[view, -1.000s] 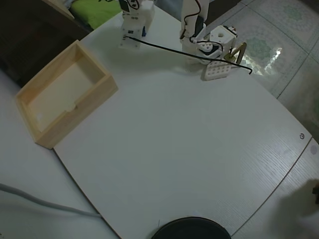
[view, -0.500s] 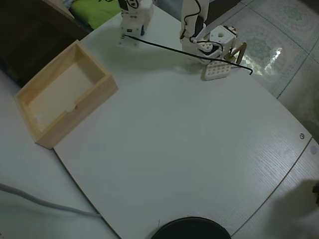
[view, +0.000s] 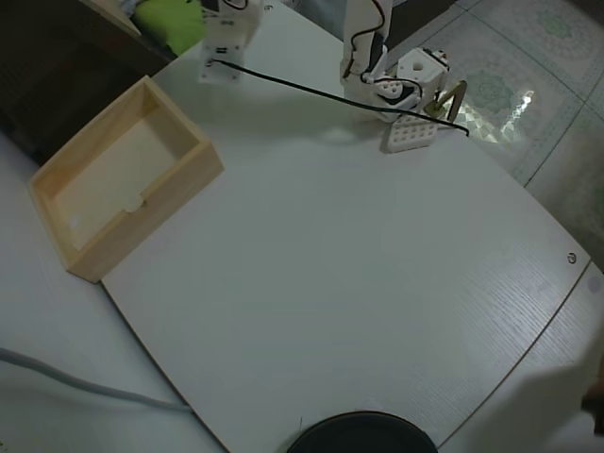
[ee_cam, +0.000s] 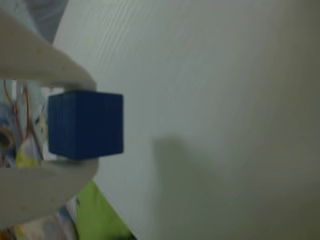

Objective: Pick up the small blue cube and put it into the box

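In the wrist view my gripper (ee_cam: 82, 125) is shut on the small blue cube (ee_cam: 87, 125). One white finger (ee_cam: 45, 65) presses on its top face and the other on its bottom, and the cube hangs above the white table (ee_cam: 225, 100). In the overhead view the pale wooden box (view: 160, 219) stands open and empty at the table's left edge. The white arm (view: 363, 47) rises at the top of that view. The cube and the fingertips do not show there.
A small white perforated block (view: 408, 135) lies by the arm's base, with a black cable (view: 293, 85) running across the back of the table. A green object (view: 170, 19) sits beyond the far edge. A dark round object (view: 363, 436) is at the near edge.
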You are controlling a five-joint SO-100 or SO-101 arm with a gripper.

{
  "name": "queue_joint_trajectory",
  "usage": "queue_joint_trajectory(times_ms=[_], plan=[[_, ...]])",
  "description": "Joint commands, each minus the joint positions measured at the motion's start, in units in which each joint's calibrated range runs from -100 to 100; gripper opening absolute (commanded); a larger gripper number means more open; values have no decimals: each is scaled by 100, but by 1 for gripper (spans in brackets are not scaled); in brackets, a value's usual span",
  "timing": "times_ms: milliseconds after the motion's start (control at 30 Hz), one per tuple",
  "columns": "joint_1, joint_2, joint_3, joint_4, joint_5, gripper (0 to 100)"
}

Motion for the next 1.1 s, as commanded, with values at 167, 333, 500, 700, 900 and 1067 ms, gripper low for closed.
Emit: queue_joint_trajectory(times_ms=[167,333,500,700,900,1067], plan=[[-1181,-131,-1873,854,-21,8],[-1764,-131,-2679,1160,-21,9],[-2228,-131,-2896,1151,-16,9],[-2707,-123,-2851,1100,-16,9],[-3017,-30,-2842,1066,-5,9],[-3223,-21,-2842,1066,-16,9]])
